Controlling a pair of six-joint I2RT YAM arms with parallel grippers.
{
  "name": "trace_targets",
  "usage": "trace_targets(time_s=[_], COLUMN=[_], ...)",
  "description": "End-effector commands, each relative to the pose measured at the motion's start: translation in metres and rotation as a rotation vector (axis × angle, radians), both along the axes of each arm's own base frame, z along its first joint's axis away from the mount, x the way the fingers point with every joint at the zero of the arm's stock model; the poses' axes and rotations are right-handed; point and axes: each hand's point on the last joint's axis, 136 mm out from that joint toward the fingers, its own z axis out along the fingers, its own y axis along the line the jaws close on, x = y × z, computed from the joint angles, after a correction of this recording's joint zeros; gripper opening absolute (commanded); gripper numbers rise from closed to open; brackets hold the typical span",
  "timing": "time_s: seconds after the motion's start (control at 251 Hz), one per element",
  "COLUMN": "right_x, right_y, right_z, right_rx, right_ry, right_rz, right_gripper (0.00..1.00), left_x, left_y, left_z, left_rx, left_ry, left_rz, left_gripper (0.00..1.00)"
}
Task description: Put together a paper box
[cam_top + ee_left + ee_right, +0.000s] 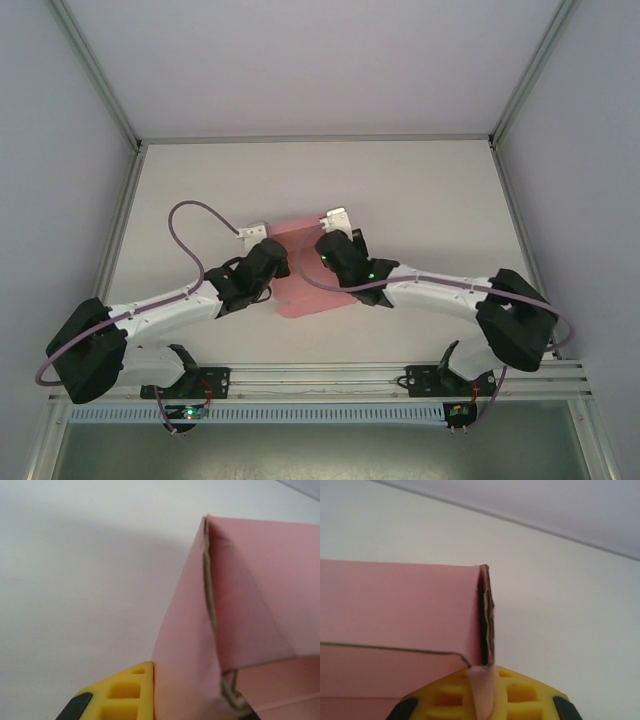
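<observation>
**Evidently a two-ended hold: pink card pinched at both raised corners**

Seen from above, the paper box point(295, 300) was held up at the middle of the frame over the white bench point(430, 200). It was a partly folded pink sheet, and both arms reached in from the lower corners to meet over its upper edge.

In the left wrist view the card stood as a wall across the right half of the frame, its raw brown edge running down from top centre. One yellow pad of the left fingers point(125, 697) pressed flat against the wall's outer face at the bottom. Its partner was hidden behind the card, but the fingers were closed, so they were most likely clamped on that wall.

In the right wrist view the right fingers point(520, 700), at bottom centre, were closed on a narrow strip of card. The strip ran up between the pads to a folded corner at mid-frame.

Gripping close to the fold lines at both ends probably served to stand the side walls up square, since thin card tends to spring back flat. The box looked unfinished, with its walls raised but the loose edges not yet tucked.
</observation>
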Motion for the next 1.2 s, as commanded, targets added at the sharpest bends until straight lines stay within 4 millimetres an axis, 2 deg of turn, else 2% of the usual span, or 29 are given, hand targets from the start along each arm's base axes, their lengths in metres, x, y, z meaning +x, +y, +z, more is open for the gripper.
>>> trace_targets(time_s=[0.0,0.032,0.092,0.16,0.239,0.267,0.299,0.311,0.443,0.571,0.714,0.786,0.89,0.97,1.026,1.197], right_x=[0.016,0.013,0.005,-0.006,-0.023,-0.031,-0.038,-0.041,-0.064,-0.077,-0.071,-0.07,-0.073,-0.075,-0.075,-0.077], right_y=[-0.03,-0.016,0.006,0.027,0.04,0.043,0.044,0.044,0.026,-0.011,-0.079,-0.105,-0.125,-0.139,-0.147,-0.161], right_z=[0.009,0.011,0.016,0.021,0.032,0.037,0.044,0.047,0.075,0.095,0.083,0.074,0.06,0.053,0.05,0.044], right_rx=[0.057,0.097,0.156,0.199,0.25,0.263,0.283,0.292,0.362,0.414,0.416,0.413,0.393,0.385,0.378,0.367], right_ry=[-0.049,-0.044,-0.028,-0.006,-0.004,-0.009,-0.019,-0.024,-0.095,-0.169,-0.146,-0.127,-0.079,-0.057,-0.055,-0.055], right_rz=[-0.041,0.025,0.149,0.28,0.401,0.448,0.485,0.494,0.534,0.454,0.141,0.037,-0.014,-0.061,-0.092,-0.14], right_gripper=[0.11,0.19,0.27,0.47,0.65,0.75,0.95,0.98,0.98,0.98,0.98,0.98,0.98,0.98,0.98,0.98], left_x=[0.009,0.011,0.016,0.019,0.022,0.022,0.023,0.023,0.022,0.019,0.014,0.011,0.009,-0.012,-0.022,-0.001], left_y=[0.029,0.022,0.011,0.001,-0.001,-0.001,0.0,0.0,0.0,-0.003,-0.021,-0.031,-0.034,-0.048,-0.051,-0.031], left_z=[-0.005,-0.002,0.004,0.011,0.018,0.02,0.022,0.023,0.03,0.034,0.038,0.044,0.053,0.059,0.058,0.049], left_rx=[0.115,0.101,0.077,0.058,0.057,0.062,0.067,0.068,0.112,0.196,0.235,0.26,0.367,0.39,0.436,0.678], left_ry=[-0.023,-0.029,-0.046,-0.064,-0.077,-0.081,-0.082,-0.085,-0.109,-0.083,0.003,0.041,0.095,0.119,0.125,0.243], left_rz=[0.045,0.019,-0.021,-0.055,-0.061,-0.065,-0.064,-0.066,-0.113,-0.213,-0.476,-0.623,-0.772,-1.009,-1.128,-1.174], left_gripper=[0.0,0.0,0.0,0.0,0.0,0.0,0.0,0.0,0.0,0.0,0.0,0.0,0.0,0.0,0.0,0.0])
